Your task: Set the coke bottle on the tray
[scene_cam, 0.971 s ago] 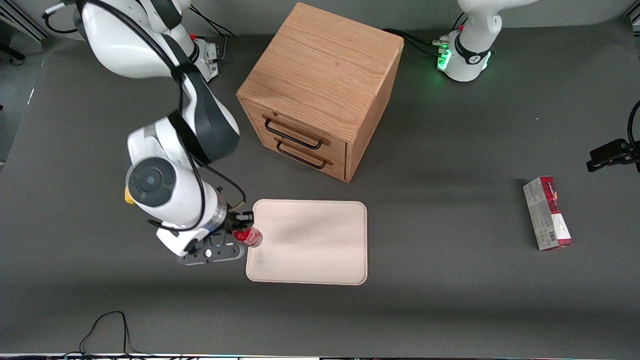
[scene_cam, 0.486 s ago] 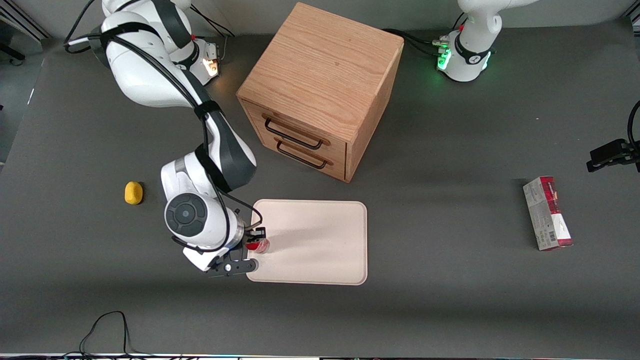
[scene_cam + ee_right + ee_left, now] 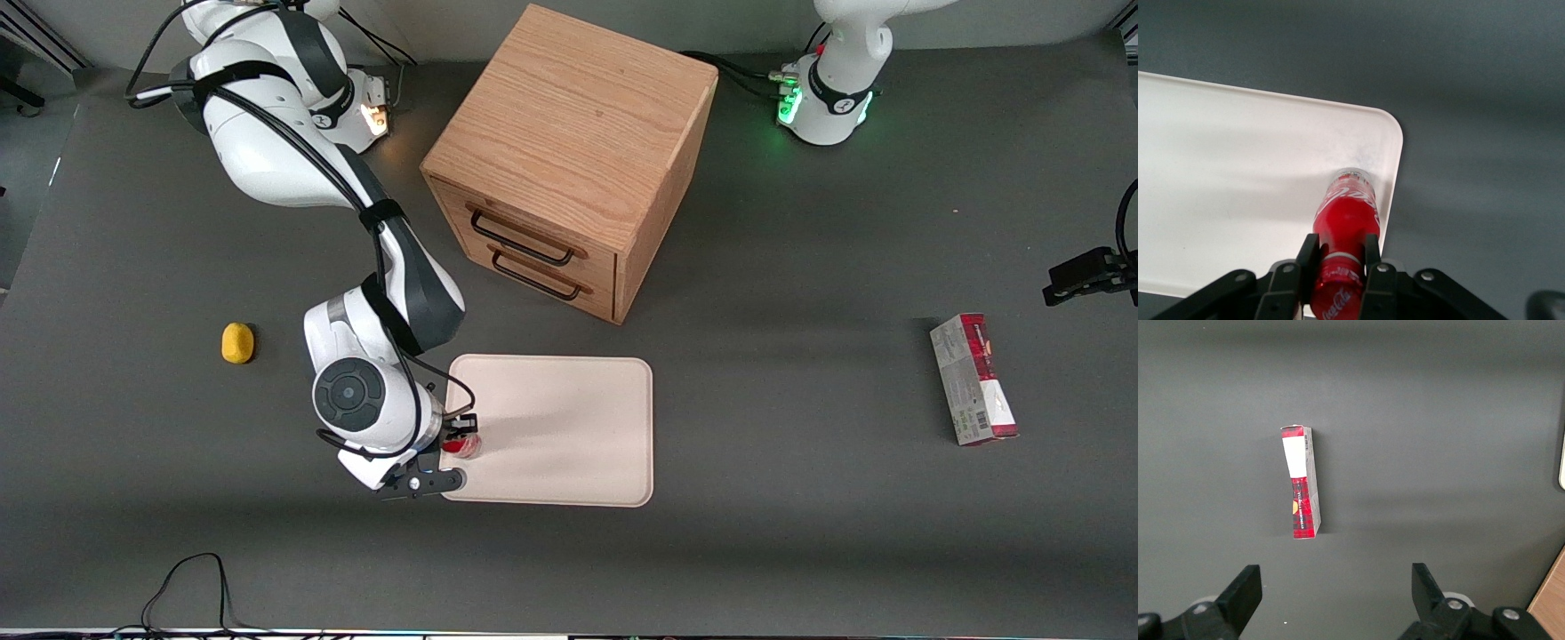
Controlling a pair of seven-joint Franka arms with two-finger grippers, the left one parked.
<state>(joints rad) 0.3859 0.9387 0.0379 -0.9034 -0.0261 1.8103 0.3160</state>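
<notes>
Dark grey table [image 3: 800, 533], on it wooden drawer cabinet [image 3: 569, 160], cream tray [image 3: 569, 436], carton box [image 3: 973, 380], yellow lump [image 3: 236, 343]

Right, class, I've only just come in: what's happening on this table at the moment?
The right arm's gripper is shut on the coke bottle, holding it upright over the tray, close to the rim at the working arm's end. Its base looks at or just above the tray floor; contact cannot be confirmed. A wooden drawer cabinet, a yellow lump and a carton box lie untouched.
</notes>
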